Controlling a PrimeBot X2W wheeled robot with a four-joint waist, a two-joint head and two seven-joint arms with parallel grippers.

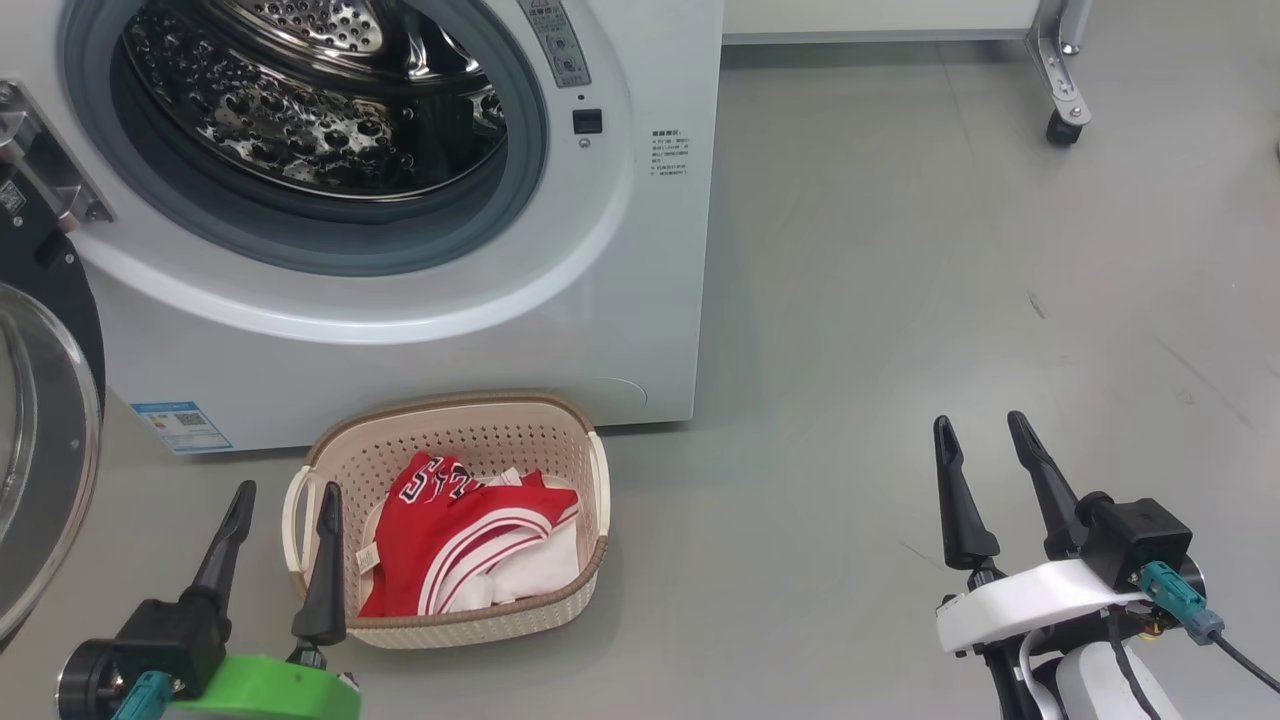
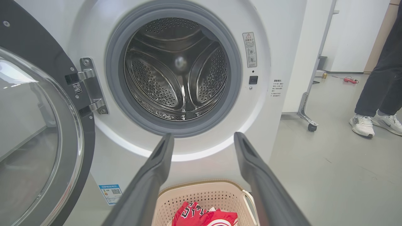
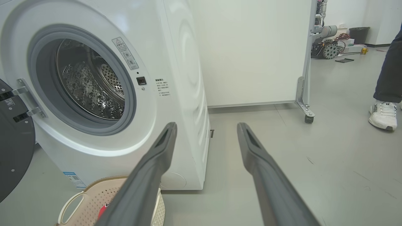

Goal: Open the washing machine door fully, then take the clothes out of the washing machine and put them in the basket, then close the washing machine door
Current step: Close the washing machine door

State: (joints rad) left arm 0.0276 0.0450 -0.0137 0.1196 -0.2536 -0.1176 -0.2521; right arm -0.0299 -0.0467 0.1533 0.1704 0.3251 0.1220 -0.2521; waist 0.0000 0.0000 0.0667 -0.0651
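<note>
Washing machine door (image 1: 45,450) at far left, swung wide on its hinge, glass bowl facing up-right. Left gripper (image 1: 288,495) near the basket's left handle, fingers spread fully, holding nothing. Basket (image 1: 440,403) on the floor just before the washing machine (image 1: 400,350); clothes (image 1: 450,540) lie inside it. Drum (image 1: 320,110) looks empty, though its lower front is hidden. Right gripper (image 1: 980,425) far right, wide open, empty. Likely step: closing. Push the door's free edge with the left fingers, sweep its arc above the basket, press until latched.
</note>
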